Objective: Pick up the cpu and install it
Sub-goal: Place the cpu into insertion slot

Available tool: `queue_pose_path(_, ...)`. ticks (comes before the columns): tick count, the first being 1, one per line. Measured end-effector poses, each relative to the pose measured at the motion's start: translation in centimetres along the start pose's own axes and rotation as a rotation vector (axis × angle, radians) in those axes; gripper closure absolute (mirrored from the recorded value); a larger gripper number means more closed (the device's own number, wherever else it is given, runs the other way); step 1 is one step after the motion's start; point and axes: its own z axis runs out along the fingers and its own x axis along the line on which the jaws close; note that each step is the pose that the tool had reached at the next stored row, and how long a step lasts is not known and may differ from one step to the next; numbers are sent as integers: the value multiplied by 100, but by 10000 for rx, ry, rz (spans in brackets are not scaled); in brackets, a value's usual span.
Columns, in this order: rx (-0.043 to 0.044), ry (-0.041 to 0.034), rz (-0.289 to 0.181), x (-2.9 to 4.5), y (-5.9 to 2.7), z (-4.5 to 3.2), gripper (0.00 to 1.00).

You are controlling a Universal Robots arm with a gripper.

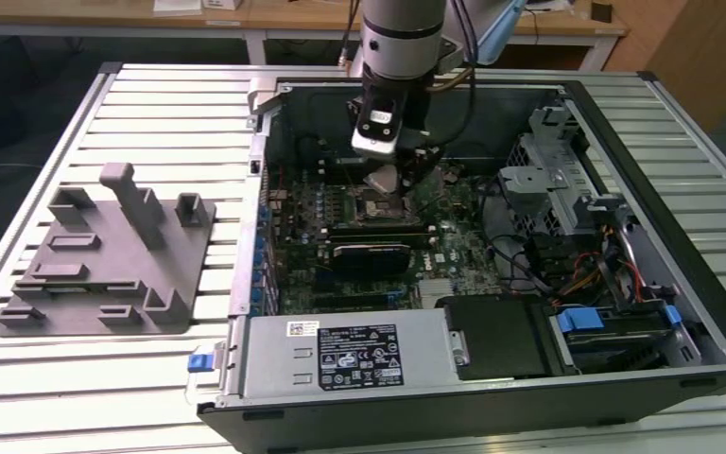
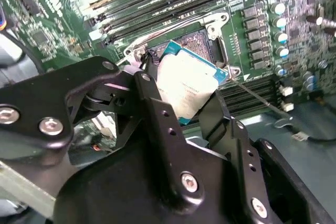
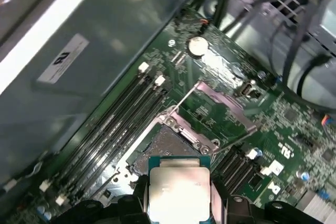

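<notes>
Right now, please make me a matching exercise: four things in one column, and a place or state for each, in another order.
1. cpu
2. socket
3. grey plate
4. coin battery

A. on the table, outside the case
B. open, nothing in it
C. held between the fingers
D. round, silver, on the green board

Pairs: 1-C, 2-B, 3-A, 4-D

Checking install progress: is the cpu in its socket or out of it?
Out: the gripper holds the cpu above the open socket, whose pin bed is bare.
</notes>
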Motion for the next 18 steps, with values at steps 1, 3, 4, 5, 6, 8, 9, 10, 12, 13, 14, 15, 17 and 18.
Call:
queue_pose_path(1, 4, -7, 180, 0, 0, 2, 45)
queue_pose_path(3, 10, -20, 551, 0, 0, 7, 45)
queue_pose_path(4, 13, -28, 735, 0, 0, 10, 45)
queue_pose_path(5, 16, -34, 915, 0, 0, 12, 45)
queue_pose_path(6, 20, -41, 1095, 0, 0, 15, 45)
queue_pose_path(8, 26, -55, 1455, 0, -1, 21, 45)
queue_pose_path(9, 30, -62, 1633, 0, -1, 24, 45)
queue_pose_path(10, 34, -68, 1814, 1, -1, 27, 45)
queue_pose_path(12, 40, -82, 2189, 1, -1, 34, 45)
queue_pose_path(13, 44, -89, 2370, 1, -1, 36, 45)
queue_pose_path(14, 48, -96, 2548, 1, -1, 39, 45)
queue_pose_path(15, 51, -103, 2728, 1, -2, 42, 45)
queue_pose_path(17, 58, -117, 3099, 1, -2, 49, 45)
queue_pose_path(18, 61, -123, 3278, 1, -2, 52, 45)
